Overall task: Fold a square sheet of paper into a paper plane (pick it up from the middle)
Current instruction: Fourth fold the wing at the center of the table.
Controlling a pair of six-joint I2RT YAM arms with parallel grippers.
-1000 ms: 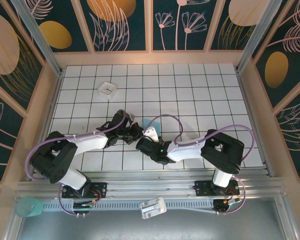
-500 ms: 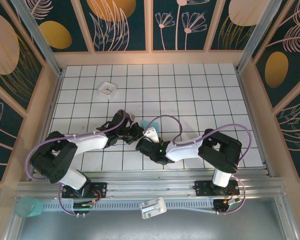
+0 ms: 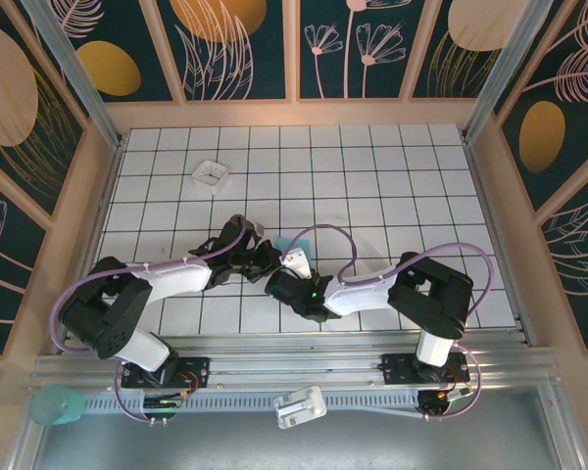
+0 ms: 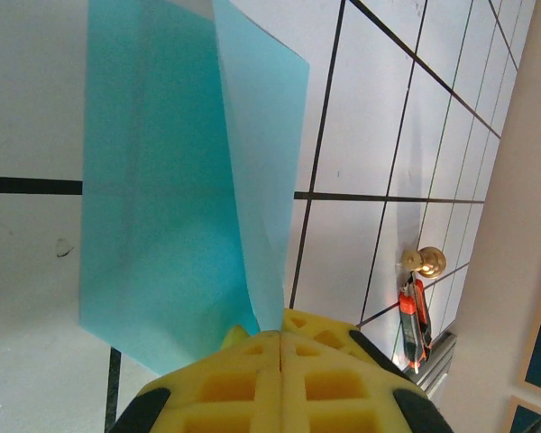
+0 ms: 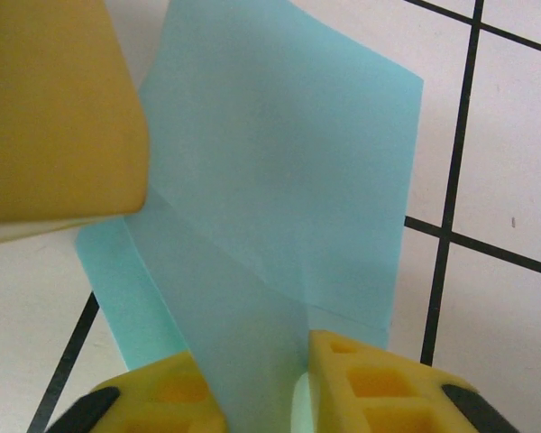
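The turquoise sheet of paper [image 4: 162, 180] lies partly folded on the white grid table [image 3: 392, 196], with one flap standing up. In the top view just a small corner of the paper [image 3: 296, 242] shows between the two arms at the table's middle front. My left gripper [image 4: 280, 336] is shut on the lower edge of the raised flap. A folded layer of the paper [image 5: 279, 180] runs down between the yellow fingers [image 5: 379, 383] of my right gripper [image 5: 257, 397], which is still closing on it. The two grippers [image 3: 271, 258] [image 3: 277, 281] sit close together.
A red-and-black tool with a brass knob [image 4: 416, 311] lies on the table to the right of the left gripper. A small white square tray [image 3: 211, 174] sits at the back left. A finger of the left gripper [image 5: 54, 108] looms beside the paper in the right wrist view.
The right arm has edged slightly to the left. The left gripper keeps its hold on the paper, and the right gripper is closing on it.
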